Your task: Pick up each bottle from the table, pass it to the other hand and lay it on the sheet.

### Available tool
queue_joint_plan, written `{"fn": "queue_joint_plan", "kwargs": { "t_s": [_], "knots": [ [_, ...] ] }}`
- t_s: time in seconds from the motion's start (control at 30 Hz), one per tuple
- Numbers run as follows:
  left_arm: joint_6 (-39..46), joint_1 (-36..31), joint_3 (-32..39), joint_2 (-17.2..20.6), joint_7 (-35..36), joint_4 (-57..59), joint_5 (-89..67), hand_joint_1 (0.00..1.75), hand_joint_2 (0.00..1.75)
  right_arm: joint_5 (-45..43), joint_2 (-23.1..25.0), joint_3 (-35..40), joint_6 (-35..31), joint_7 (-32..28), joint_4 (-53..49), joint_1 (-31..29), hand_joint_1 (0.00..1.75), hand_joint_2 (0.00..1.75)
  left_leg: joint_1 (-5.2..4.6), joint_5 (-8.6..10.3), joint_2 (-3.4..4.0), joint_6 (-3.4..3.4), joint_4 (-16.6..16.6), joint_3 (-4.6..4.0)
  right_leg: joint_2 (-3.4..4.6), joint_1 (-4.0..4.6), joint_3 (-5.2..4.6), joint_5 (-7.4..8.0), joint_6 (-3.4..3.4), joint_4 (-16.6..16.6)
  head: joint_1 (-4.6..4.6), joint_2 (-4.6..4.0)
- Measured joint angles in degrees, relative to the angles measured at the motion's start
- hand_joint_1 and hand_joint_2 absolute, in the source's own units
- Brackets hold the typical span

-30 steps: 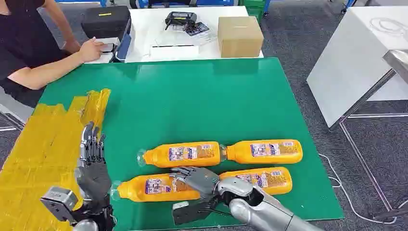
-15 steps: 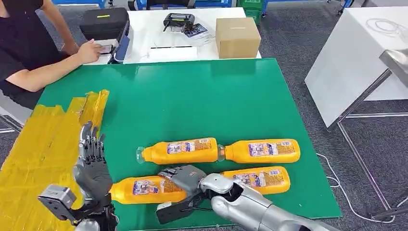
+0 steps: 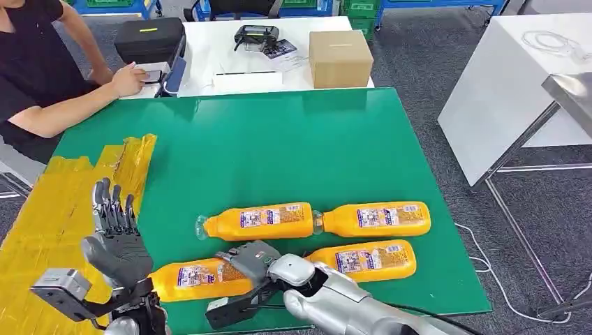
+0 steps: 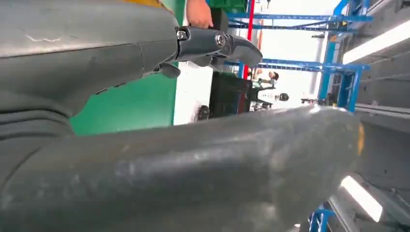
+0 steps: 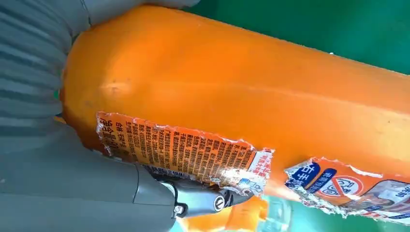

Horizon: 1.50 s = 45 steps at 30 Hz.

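Bottle [image 3: 195,276], neck hidden behind left hand [image 3: 115,248]

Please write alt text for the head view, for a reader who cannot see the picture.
The robot's right hand grips an orange bottle near the front of a green table, beside three more orange bottles lying flat. Its left hand is raised, fingers apart, by a yellow sheet; a person sits at the far left.

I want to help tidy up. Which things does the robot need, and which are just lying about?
Needed:
four orange bottles, one in the right hand
yellow sheet
left hand

Lying about:
cardboard box
black case
papers
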Motion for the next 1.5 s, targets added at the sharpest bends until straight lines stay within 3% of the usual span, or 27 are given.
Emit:
{"fn": "queue_joint_plan", "kwargs": {
  "t_s": [0.17,0.2,0.4,0.43,0.67,0.73,0.83,1.03,1.17,1.5],
  "knots": [
    [5.8,0.1,3.3,-0.5,-2.4,-1.9,3.9,0.0,0.0,-3.0,1.1,-0.9,-4.0,0.8,1.9,0.8,1.75,1.75,0.09,-0.01,0.04,-0.02,0.0,0.11,0.04,0.09,0.16,-0.01,-0.02,0.0,-0.02,0.0],
    [7.2,0.3,4.5,-0.6,-3.4,-2.6,5.1,0.0,1.75,-4.6,1.1,-1.7,-5.2,0.7,1.8,1.3,1.75,1.75,0.1,-0.01,0.02,-0.02,0.0,0.09,0.04,0.12,0.15,-0.01,-0.02,0.0,0.02,0.0],
    [10.0,1.9,10.8,-0.9,-4.2,-5.9,9.7,0.0,1.75,-12.7,0.8,-8.8,-10.5,-1.9,-2.5,6.0,1.75,1.75,0.09,0.03,-0.09,-0.03,0.0,-0.06,-0.02,0.12,0.16,-0.01,-0.02,0.0,0.0,0.0],
    [10.6,2.2,11.8,-0.9,-4.0,-6.2,10.2,0.0,1.75,-14.2,0.5,-10.5,-11.9,-3.2,-4.4,7.9,1.75,1.75,0.08,0.04,-0.12,-0.02,0.0,-0.22,-0.03,0.12,0.53,-0.01,-0.01,0.0,0.02,0.0],
    [10.7,4.1,15.0,-1.0,-3.5,-6.8,9.9,0.0,1.75,-20.1,-1.9,-23.7,-13.3,-11.7,-27.5,22.8,1.75,1.75,0.0,0.1,-0.42,0.03,0.1,-1.17,-0.33,0.02,-0.31,0.0,0.03,0.0,0.02,0.0],
    [8.0,4.5,14.7,-1.0,-0.8,-6.8,9.0,0.0,1.75,-20.7,-2.0,-26.4,-13.3,-13.9,-32.6,25.4,1.75,1.75,-0.01,0.1,-0.41,0.04,0.1,-1.27,-0.33,-0.01,-0.47,0.0,0.03,0.0,0.02,0.0],
    [-5.8,4.9,11.9,-0.7,6.3,-5.6,12.5,0.0,1.75,-21.3,-2.2,-29.6,-14.0,-16.0,-39.3,28.4,1.75,1.75,-0.06,0.09,-0.42,0.05,0.1,-1.39,-0.39,-0.04,-0.51,0.0,0.03,0.0,0.02,0.0],
    [-18.4,5.2,8.0,0.4,10.9,-2.3,17.2,0.0,1.75,-24.0,-2.9,-33.6,-13.3,-17.9,-45.0,29.6,1.75,1.75,-0.08,0.11,-0.4,0.08,0.1,-1.36,-0.38,-0.06,-0.5,0.01,0.04,0.0,0.02,0.0],
    [-31.3,6.0,4.5,1.9,14.7,-0.5,25.9,0.0,1.75,-24.3,-3.3,-35.5,-11.4,-18.6,-45.6,28.8,1.75,1.75,-0.07,0.11,-0.39,0.08,0.1,-1.38,-0.37,-0.04,-0.51,0.01,0.04,0.0,0.0,0.0],
    [-38.3,6.7,-0.7,3.5,14.6,1.6,29.2,0.0,1.75,-21.5,-3.8,-36.2,-8.1,-17.5,-44.8,27.2,1.75,1.75,-0.07,0.11,-0.41,0.08,0.1,-1.44,-0.39,-0.04,-0.53,0.0,0.04,0.0,0.02,0.0]
  ]
}}
